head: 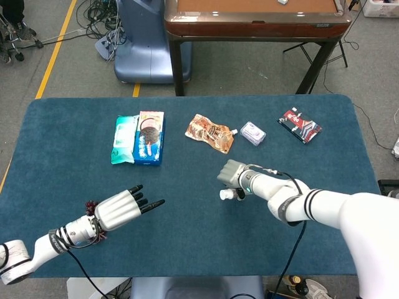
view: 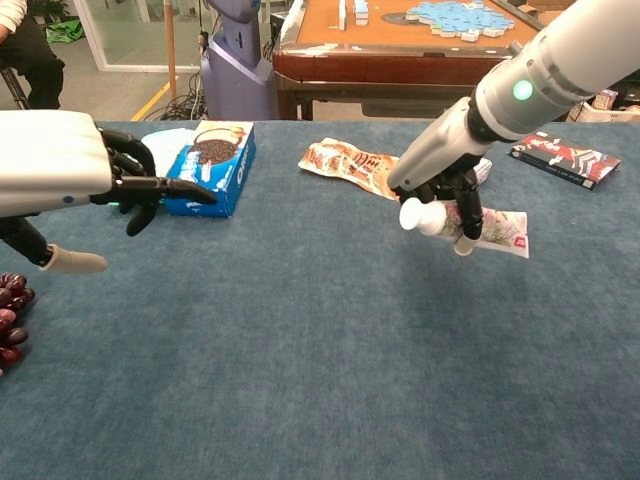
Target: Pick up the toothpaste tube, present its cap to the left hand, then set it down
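**Blue felt, cap pointed left, hands apart**

Blue felt table point(head: 187, 237) is what I am working over. Near its front-left corner sits a bunch of grapes point(view: 10, 325), and just above it I have the left hand point(head: 121, 207) raised off the cloth, empty, fingers stretched out and slightly spread toward the middle. Further back on the left lie a cookie box point(head: 149, 137) and a green pack point(head: 124, 138) touching side by side. Toward the rear centre lies a snack pouch point(head: 211, 132), with a small packet point(head: 252, 133) beside it.

Right of centre, my right hand point(head: 233, 175) grips the tube point(view: 485, 229) clear of the table, fingers curled around its neck end. The white cap point(view: 415, 215) points left, toward the open hand, which is well apart from it. A dark packet point(head: 300, 125) lies near the rear-right corner.

My worries: the grip sits close to the cap, so the left fingers may knock my right ones instead of meeting the cap. The soft tube body hangs free and could sag or twist out of line. Bringing the left hand across low could drag the grapes.
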Robot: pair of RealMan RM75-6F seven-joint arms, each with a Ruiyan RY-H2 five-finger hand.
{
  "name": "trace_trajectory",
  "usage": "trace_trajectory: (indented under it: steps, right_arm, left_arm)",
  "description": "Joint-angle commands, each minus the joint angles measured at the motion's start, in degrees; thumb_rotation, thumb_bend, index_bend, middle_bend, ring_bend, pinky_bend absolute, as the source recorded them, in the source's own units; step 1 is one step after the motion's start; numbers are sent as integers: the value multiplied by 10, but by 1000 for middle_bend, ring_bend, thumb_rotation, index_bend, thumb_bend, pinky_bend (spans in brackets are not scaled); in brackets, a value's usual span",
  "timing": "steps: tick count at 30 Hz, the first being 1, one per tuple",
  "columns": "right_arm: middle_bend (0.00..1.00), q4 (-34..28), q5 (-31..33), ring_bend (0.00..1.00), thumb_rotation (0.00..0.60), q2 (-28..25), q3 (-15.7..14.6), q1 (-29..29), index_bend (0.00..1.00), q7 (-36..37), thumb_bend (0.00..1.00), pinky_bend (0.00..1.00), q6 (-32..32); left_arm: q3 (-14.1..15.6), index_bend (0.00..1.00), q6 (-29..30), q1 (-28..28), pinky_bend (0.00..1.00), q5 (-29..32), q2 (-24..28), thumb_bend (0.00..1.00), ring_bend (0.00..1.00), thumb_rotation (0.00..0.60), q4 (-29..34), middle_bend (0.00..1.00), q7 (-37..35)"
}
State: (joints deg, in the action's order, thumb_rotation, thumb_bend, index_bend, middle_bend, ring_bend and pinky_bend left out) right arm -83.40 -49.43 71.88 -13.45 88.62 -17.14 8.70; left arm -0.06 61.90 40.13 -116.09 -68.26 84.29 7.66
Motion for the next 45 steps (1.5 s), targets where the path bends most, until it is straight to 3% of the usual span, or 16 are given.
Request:
trace_trajectory:
  steps: [1,7,17,31,45]
  right_arm:
    - [801,23,45,766,600,43,-63,68,938,31,1000,636,-11]
    - [819,35,92,792,600,85,-125,150,976,77,1000,652,-11]
    - [843,70,143,826,600,151,-169,241,1000,147,1000,667,-11]
    - [848,78,143,845,600,181,-162,262,1000,191,1000,667,23]
    - [850,80,147,856,600,175,-151,274,1000,218,1000,667,23]
  left_arm:
    - [-6,0,-9,15,262,-4,-16,227,461,600,-7,510,35]
    - [-8,0,-37,41,321,-5,-29,227,496,600,0,565,82]
    - [-16,0,-78,80,379,10,-42,227,529,600,13,597,124]
    - [-3,0,-81,85,389,44,-43,227,530,600,18,598,135]
    - [7,0,-95,90,391,64,-44,227,532,600,26,600,172]
